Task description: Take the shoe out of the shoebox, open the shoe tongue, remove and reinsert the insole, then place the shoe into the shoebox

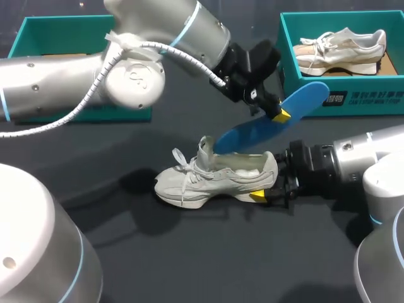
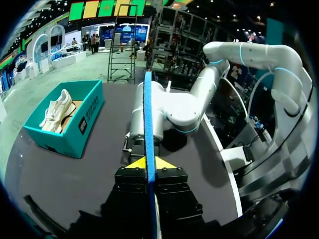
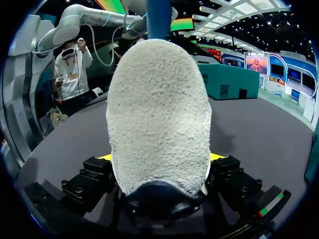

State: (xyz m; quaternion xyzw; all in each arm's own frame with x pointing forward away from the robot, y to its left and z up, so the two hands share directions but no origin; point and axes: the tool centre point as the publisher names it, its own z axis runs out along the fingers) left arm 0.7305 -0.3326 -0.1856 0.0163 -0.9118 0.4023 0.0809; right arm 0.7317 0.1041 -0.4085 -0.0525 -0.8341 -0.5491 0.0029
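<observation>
Your left gripper (image 1: 278,115) pinches the blue insole (image 1: 252,132), whose far tip dips into the shoe (image 1: 208,180) below it, while your right gripper (image 1: 264,194) clamps the heel, so I judge the insole step is in hand and next you must guide it flat.

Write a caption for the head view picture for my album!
Left gripper holds a blue insole slanting down to the shoe, whose heel the right gripper clamps.
</observation>
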